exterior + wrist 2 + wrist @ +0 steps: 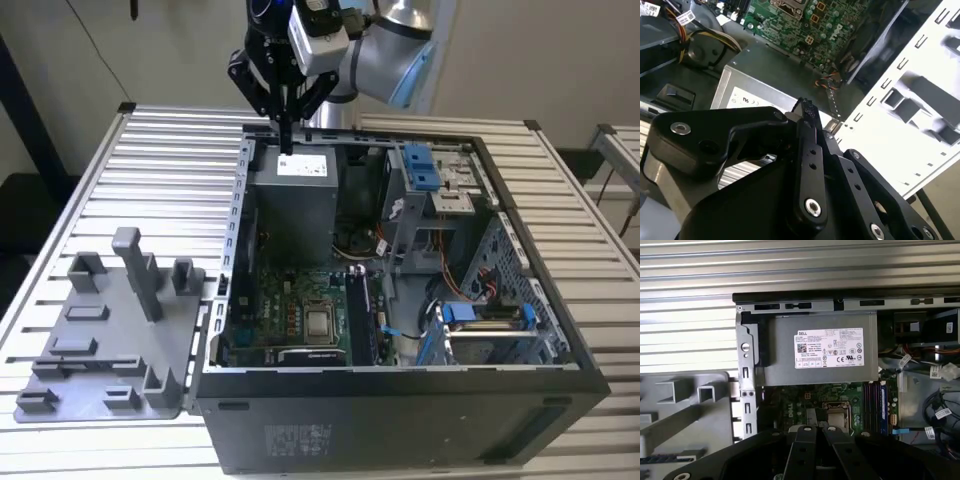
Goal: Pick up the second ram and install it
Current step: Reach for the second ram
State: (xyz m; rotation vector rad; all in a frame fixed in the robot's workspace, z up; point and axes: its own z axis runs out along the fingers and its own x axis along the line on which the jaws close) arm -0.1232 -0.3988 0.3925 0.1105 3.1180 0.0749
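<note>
So the gripper (286, 143) hangs over the power supply (300, 195) at the back of the open computer case (400, 420). Its fingertips (806, 111) look pinched right together with nothing between them, so closed and empty as far as both wrist views show. For the pickup to go well, it'd probably want to come at the stick from straight above, open just wider than the card is thick, and pinch the flat faces near the middle so it doesn't twist, all while steering clear of the upright posts on the grey tray (120, 335). Keeping it square matters too, since the memory slots (874, 405) beside the processor (320, 322) are narrow and won't forgive a tilt. As for the second ram (670, 459), best guess is the dark narrow strip on the tray in the first wrist view, though it's partly cut off so hard to be sure. That puts it well apart from the gripper, outside the case, towards the exterior view's left on the ribbed surface (160, 160).
</note>
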